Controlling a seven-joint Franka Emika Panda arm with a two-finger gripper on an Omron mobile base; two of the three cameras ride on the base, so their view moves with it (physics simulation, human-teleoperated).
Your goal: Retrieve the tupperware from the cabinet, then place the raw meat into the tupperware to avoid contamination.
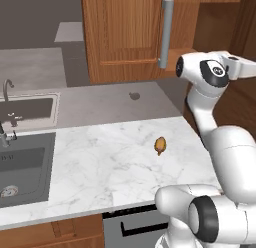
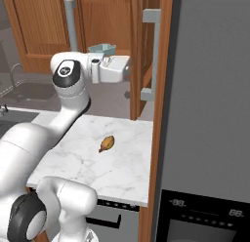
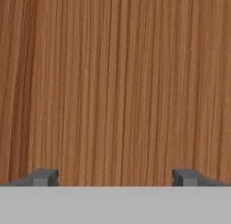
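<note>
Sitting on cabinet (image 2: 102, 21) shelf: tupperware (image 2: 102, 50), contents not visible. Raw meat (image 1: 160, 145) lies on marble counter (image 1: 100, 167). Gripper (image 3: 115, 177) jaws spread wide, holding nothing, facing wood panel close up.

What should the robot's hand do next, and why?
Probably pull back a little from the wood and turn toward the tupperware. The gripper is open and empty, facing plain cabinet wood up close. The tupperware sits on the shelf just behind the hand, and the raw meat waits on the counter, so fetching the container likely comes first.
</note>
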